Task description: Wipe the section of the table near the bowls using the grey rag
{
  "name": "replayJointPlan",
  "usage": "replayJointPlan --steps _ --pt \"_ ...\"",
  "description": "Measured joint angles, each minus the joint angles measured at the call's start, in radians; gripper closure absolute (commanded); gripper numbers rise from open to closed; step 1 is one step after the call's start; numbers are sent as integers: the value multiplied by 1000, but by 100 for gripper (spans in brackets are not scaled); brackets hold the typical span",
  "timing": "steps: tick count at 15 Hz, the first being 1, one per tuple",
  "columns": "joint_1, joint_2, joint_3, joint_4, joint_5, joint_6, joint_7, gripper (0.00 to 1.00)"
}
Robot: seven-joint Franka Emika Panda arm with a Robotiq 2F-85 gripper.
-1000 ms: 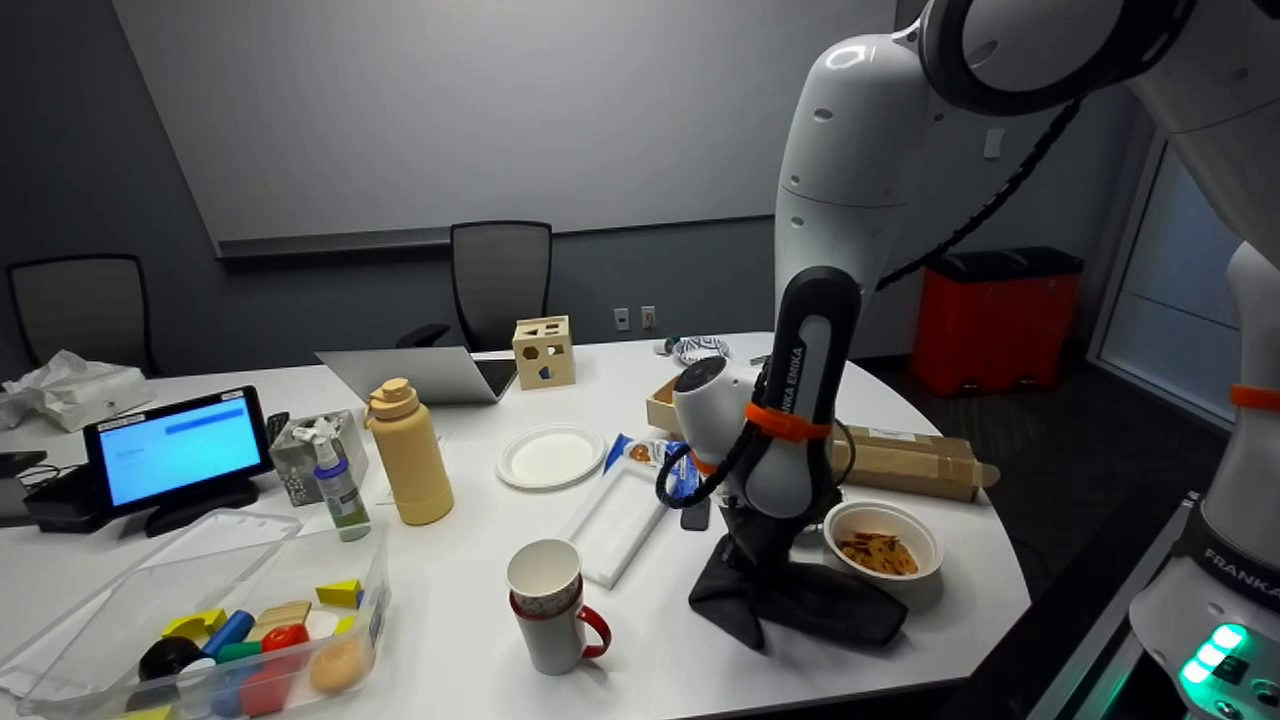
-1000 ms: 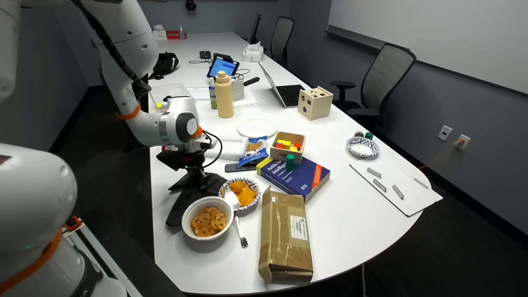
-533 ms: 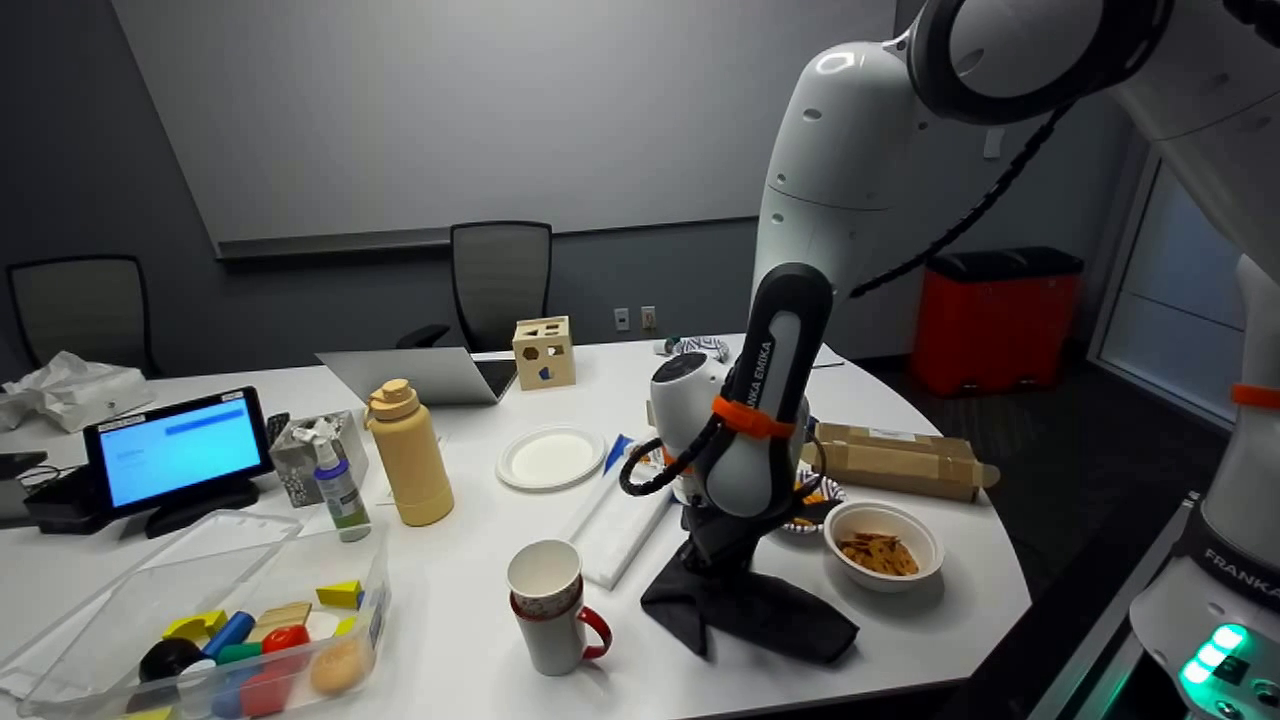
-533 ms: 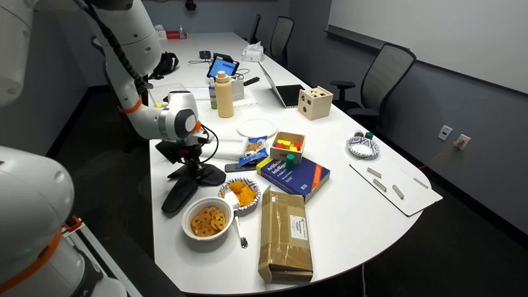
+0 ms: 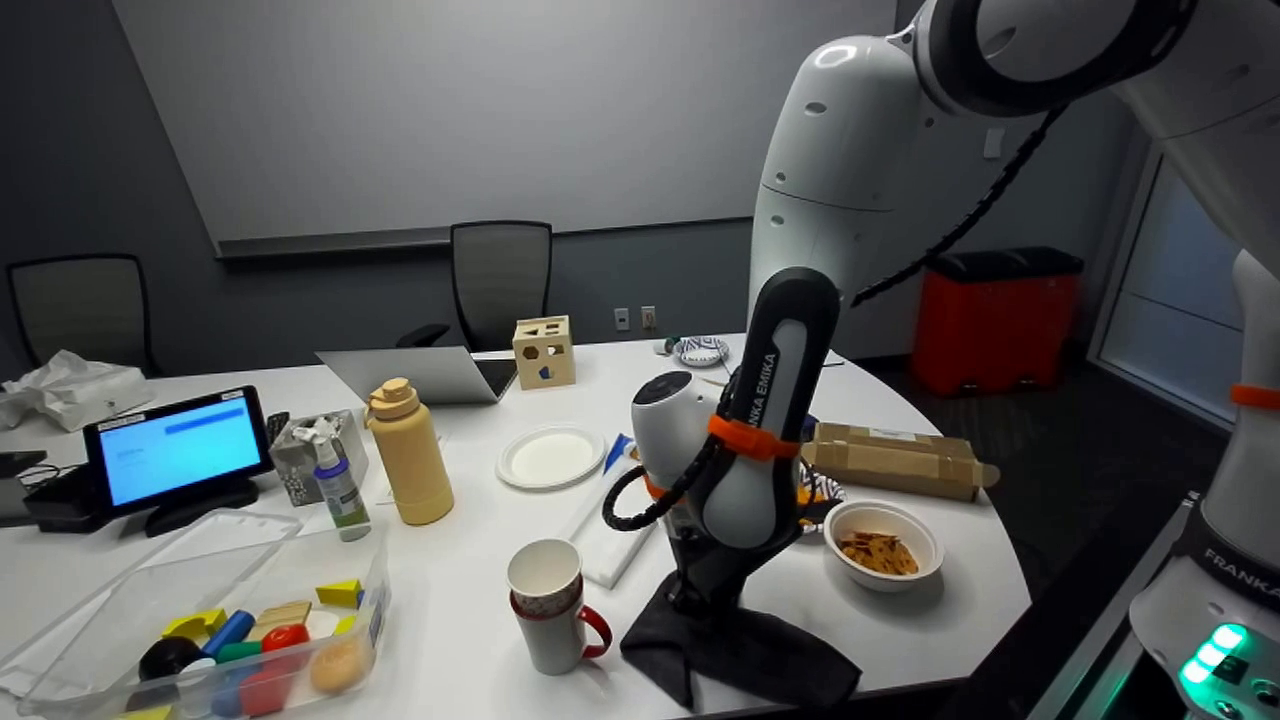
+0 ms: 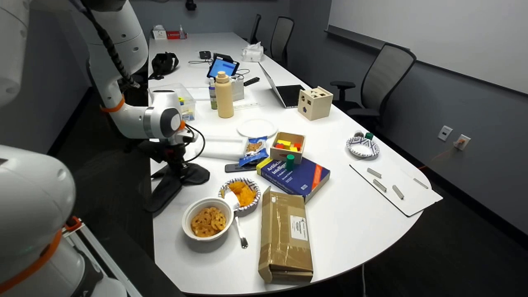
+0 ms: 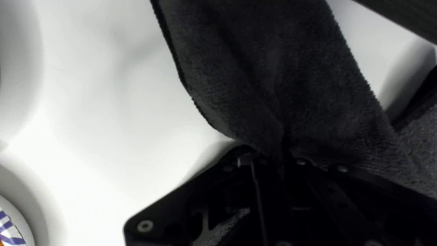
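The end effector (image 7: 275,158) is clenched on a bunched fold of the grey rag (image 7: 266,78), whose loose flaps spread over the table (image 6: 350,235) near the bowl of pretzel crisps (image 6: 206,202) and the patterned paper bowl (image 6: 257,193), apart from both. I take this to be partway through a wiping pass. The likeliest trouble is the table's edge: in both exterior views a long flap reaches it and seems to hang past, so a further stroke outward would rub air or fold the cloth under itself. In an exterior view a corner also lies near the red-handled mug with a cup nested in it; a sideways sweep might nudge and tip that stack. On a stroke back, a leading flap could catch either bowl or the metal utensil (image 6: 241,233), and both bowls look light enough to slide. Since only a pinch is held, drag could work the fold loose. Faint grey patches (image 7: 129,58) show beside the cloth; smear or shadow, I cannot tell.
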Motion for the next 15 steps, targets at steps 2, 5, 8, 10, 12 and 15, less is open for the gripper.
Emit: replayJointPlan --steps 2,5,8,10,12,15 --pt "45 -11 -36 -18 -25 -48 8 98" --pt "122 -23 -120 -55 -93 -108 52 98" --pt "152 -24 -178 -84 -137 -110 87 98" --pt "151 -24 -193 -92 -140 -84 95 98" --pt "145 -24 -200 -97 -140 -43 107 98" --pt "132 -20 -206 -97 -130 22 128 98"
